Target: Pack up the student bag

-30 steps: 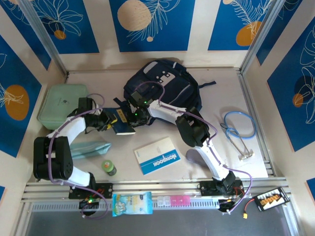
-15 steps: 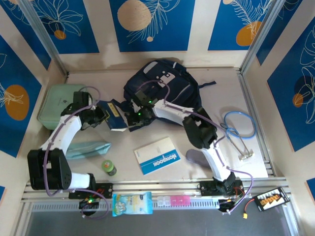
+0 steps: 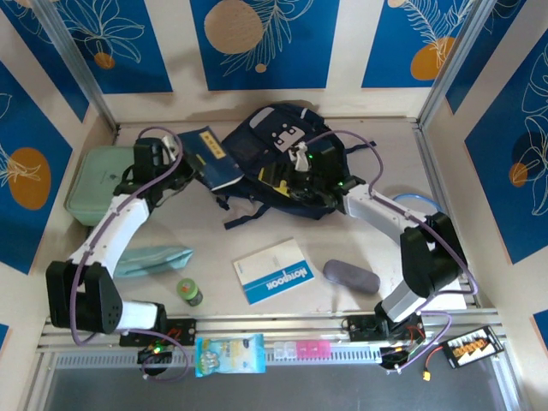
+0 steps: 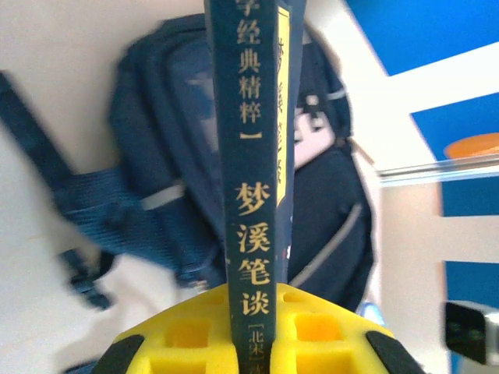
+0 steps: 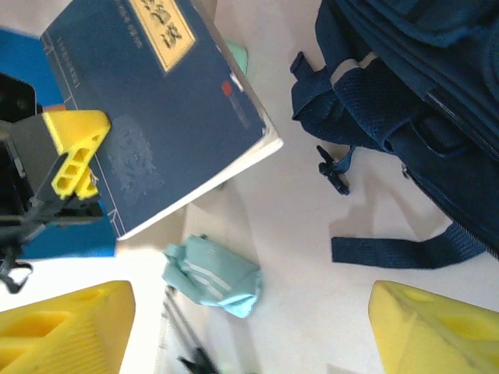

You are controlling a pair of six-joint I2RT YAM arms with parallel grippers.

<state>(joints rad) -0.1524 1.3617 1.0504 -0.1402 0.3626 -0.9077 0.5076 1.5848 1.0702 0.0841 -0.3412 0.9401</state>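
Since a second ago the right gripper has swung away from the book, jaws now wide over the student bag at back centre. The left gripper clamps the book; its wrist view reads 梦溪笔谈 on the spine, and overhead a booklet seems to say NOTEBOOK.

Spine of book: 梦溪笔谈, 经典精粹. Cover of notebook: NOTEBOOK.

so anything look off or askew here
Nothing spilled or damaged. The bag lies slumped with one strap trailing loose, and the book hangs tilted beside it, pinched by the left jaws.
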